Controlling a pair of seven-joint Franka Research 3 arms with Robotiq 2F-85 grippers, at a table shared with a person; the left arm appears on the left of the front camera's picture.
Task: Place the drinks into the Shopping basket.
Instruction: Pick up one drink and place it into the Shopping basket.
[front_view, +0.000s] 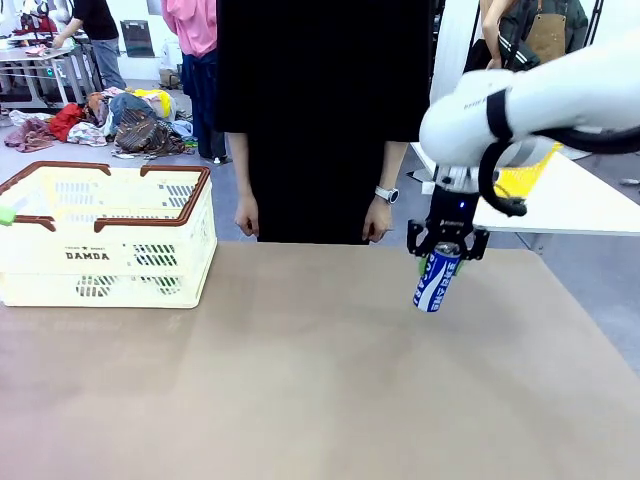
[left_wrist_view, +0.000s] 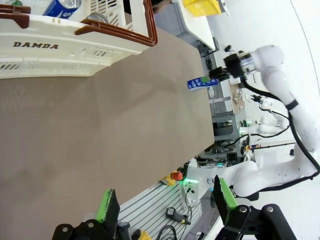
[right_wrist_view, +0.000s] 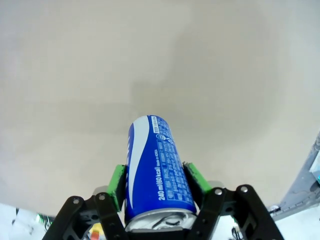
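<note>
Sitting at the table's far left, the Shopping basket (front_view: 105, 235) is already holding a blue can (left_wrist_view: 62, 6). The left gripper (left_wrist_view: 167, 202) is hovering with fingers spread, gripping nothing. Over on the right, the right gripper (front_view: 446, 252) is pinching a blue-and-white can (front_view: 436, 279) by its top end, long axis near-vertical, bottom pointing down at the table (front_view: 320, 380).

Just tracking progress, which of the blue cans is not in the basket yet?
The blue-and-white can clamped in the right claw, hanging above the table; the other blue can lies inside the cream basket.
</note>
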